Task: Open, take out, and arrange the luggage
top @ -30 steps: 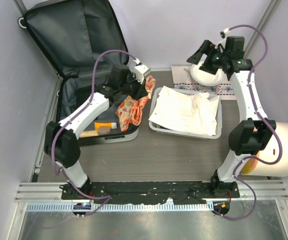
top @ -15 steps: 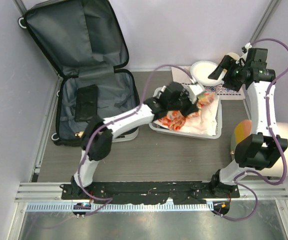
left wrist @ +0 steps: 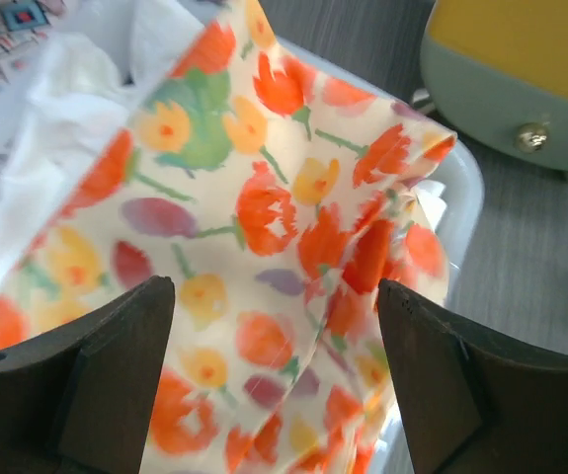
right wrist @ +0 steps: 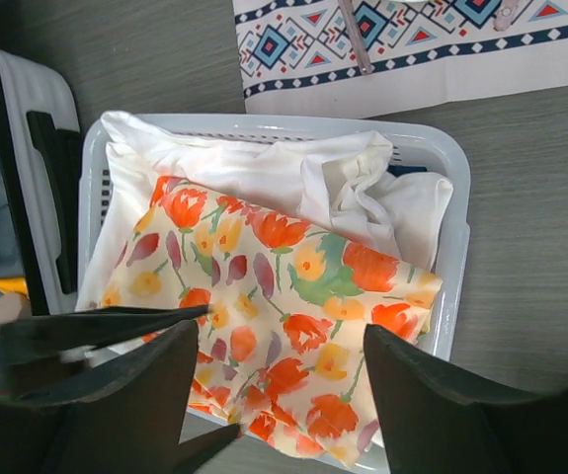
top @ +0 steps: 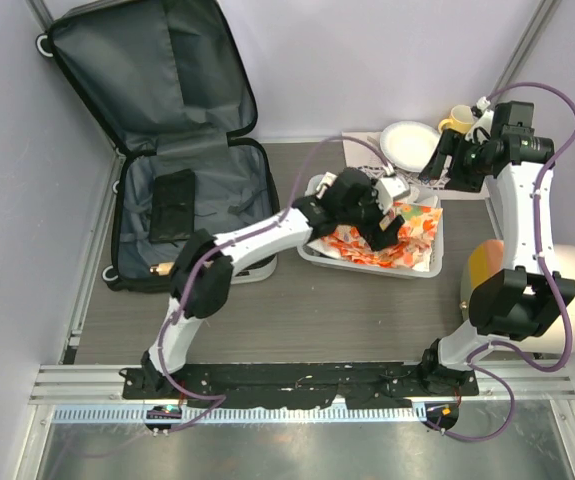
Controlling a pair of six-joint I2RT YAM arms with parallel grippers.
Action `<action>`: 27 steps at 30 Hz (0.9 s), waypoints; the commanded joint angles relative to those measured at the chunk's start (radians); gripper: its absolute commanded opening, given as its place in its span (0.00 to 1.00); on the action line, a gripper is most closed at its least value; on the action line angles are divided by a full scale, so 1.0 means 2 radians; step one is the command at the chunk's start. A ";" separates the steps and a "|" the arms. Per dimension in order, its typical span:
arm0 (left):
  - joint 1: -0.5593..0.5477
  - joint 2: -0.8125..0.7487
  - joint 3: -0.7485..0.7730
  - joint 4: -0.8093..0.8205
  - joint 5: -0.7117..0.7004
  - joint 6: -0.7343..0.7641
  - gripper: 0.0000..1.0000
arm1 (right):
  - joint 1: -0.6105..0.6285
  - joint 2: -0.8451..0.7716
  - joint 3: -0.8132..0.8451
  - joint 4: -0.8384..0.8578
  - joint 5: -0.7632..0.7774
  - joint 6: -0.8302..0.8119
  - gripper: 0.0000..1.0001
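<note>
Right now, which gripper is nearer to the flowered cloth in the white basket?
Left. The left gripper hangs just over the flowered cloth, fingers spread either side. The right gripper sits off above the basket's far right corner, near the plate.

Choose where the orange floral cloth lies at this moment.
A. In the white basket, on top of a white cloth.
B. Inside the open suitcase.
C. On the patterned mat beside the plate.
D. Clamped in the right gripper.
A: the floral cloth lies spread over the white cloth inside the white basket.
</note>
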 commanded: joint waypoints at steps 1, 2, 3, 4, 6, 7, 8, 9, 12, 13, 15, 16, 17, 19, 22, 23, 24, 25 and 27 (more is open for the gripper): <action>0.019 -0.123 0.045 -0.073 0.075 0.029 0.88 | -0.001 0.011 0.011 -0.031 -0.035 -0.056 0.71; 0.025 -0.141 0.054 -0.094 0.079 0.035 0.89 | 0.004 0.017 0.011 -0.037 -0.033 -0.069 0.68; 0.029 -0.151 0.061 -0.136 0.088 0.037 0.89 | 0.010 0.019 0.008 -0.042 -0.025 -0.091 0.65; 0.034 -0.161 0.064 -0.153 0.088 0.037 0.88 | 0.016 0.022 0.007 -0.055 -0.019 -0.101 0.63; 0.059 -0.193 0.054 -0.190 0.095 0.026 0.88 | 0.038 0.027 -0.011 -0.061 0.002 -0.119 0.53; 0.088 -0.204 0.034 -0.197 0.110 0.019 0.88 | 0.045 0.029 -0.020 -0.062 0.008 -0.131 0.50; 0.107 -0.218 0.022 -0.203 0.128 0.010 0.88 | 0.055 0.032 -0.039 -0.060 0.017 -0.135 0.49; 0.127 -0.241 0.011 -0.216 0.147 0.002 0.88 | 0.073 0.039 -0.048 -0.056 0.032 -0.138 0.48; 0.209 -0.291 -0.026 -0.264 0.158 0.007 0.88 | 0.101 0.059 -0.080 -0.029 0.063 -0.147 0.49; 0.254 -0.303 -0.052 -0.275 0.157 0.010 0.88 | 0.119 0.068 -0.085 -0.009 0.067 -0.147 0.50; 0.306 -0.328 -0.080 -0.295 0.170 0.013 0.88 | 0.129 0.084 -0.091 0.014 0.076 -0.146 0.52; 0.359 -0.347 -0.104 -0.301 0.180 0.011 0.88 | 0.136 0.104 -0.092 0.035 0.077 -0.148 0.52; 0.384 -0.355 -0.114 -0.316 0.204 0.013 0.88 | 0.139 0.114 -0.088 0.045 0.081 -0.154 0.54; 0.445 -0.374 -0.143 -0.328 0.214 0.012 0.88 | 0.148 0.143 -0.082 0.065 0.098 -0.165 0.55; 0.492 -0.394 -0.170 -0.351 0.226 0.033 0.88 | 0.149 0.180 -0.052 0.065 0.125 -0.188 0.59; 0.496 -0.398 -0.177 -0.361 0.211 0.042 0.88 | 0.149 0.186 -0.046 0.064 0.130 -0.203 0.61; 0.497 -0.401 -0.188 -0.365 0.190 0.050 0.88 | 0.149 0.189 -0.039 0.066 0.137 -0.210 0.62; 0.497 -0.404 -0.193 -0.365 0.172 0.053 0.88 | 0.150 0.191 -0.027 0.067 0.143 -0.214 0.63; 0.505 -0.407 -0.204 -0.366 0.144 0.052 0.88 | 0.150 0.193 -0.010 0.058 0.137 -0.214 0.64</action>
